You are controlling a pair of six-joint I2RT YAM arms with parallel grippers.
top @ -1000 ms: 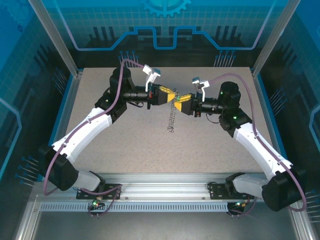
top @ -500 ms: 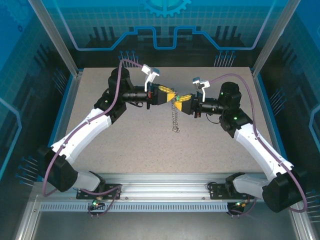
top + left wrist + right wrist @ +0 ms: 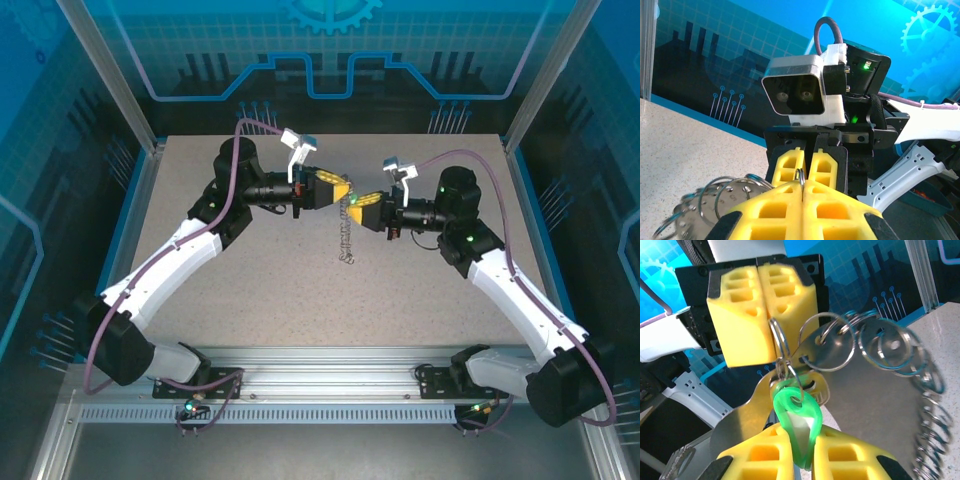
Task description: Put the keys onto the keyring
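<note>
From above, two arms reach in from the lower corners of the frame and meet tip to tip over the middle of the speckled table (image 3: 250,290), the left claw (image 3: 344,191) just upper left of the right claw (image 3: 354,203). A silvery chain (image 3: 345,238) hangs from the meeting point and trails down-frame, its lower end near the tabletop. At the left wrist, the left claw (image 3: 802,186) fills the bottom edge, its yellow fingers (image 3: 765,210) pressed together with the thin wire keyring (image 3: 800,175) pinched in the seam. The right claw (image 3: 807,165) faces it at centre, under its white camera (image 3: 797,92), and loops of chain (image 3: 722,200) lie blurred at lower left. At the right wrist, the right claw (image 3: 800,445) rises from the bottom edge, clamped on the green head of the key (image 3: 795,407). The left claw (image 3: 763,310) sits at upper left, closed, and the keyring (image 3: 779,342) drops out of its seam to the key. The wire crosses the hole in the green head; whether it is threaded through cannot be told. A flat silvery plate (image 3: 832,357) hangs behind, and the chain (image 3: 910,370) curves off down the right side.
</note>
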